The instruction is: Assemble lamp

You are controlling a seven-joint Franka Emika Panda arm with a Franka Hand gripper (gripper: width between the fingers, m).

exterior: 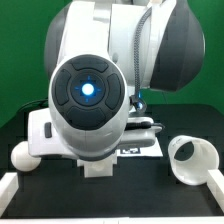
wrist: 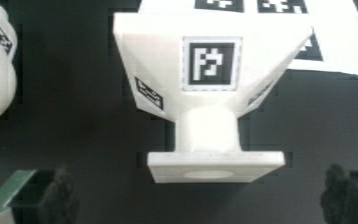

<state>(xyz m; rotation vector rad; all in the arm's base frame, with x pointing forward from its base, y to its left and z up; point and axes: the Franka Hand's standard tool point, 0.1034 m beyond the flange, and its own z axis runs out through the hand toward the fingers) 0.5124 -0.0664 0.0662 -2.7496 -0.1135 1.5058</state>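
Base (wrist: 206,100) under wide-spread gripper (wrist: 197,198), dark table (wrist: 69,140) margins alongside

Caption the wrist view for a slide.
Open hand hovers over the tagged white lamp base lying on the black table, next to the marker board.
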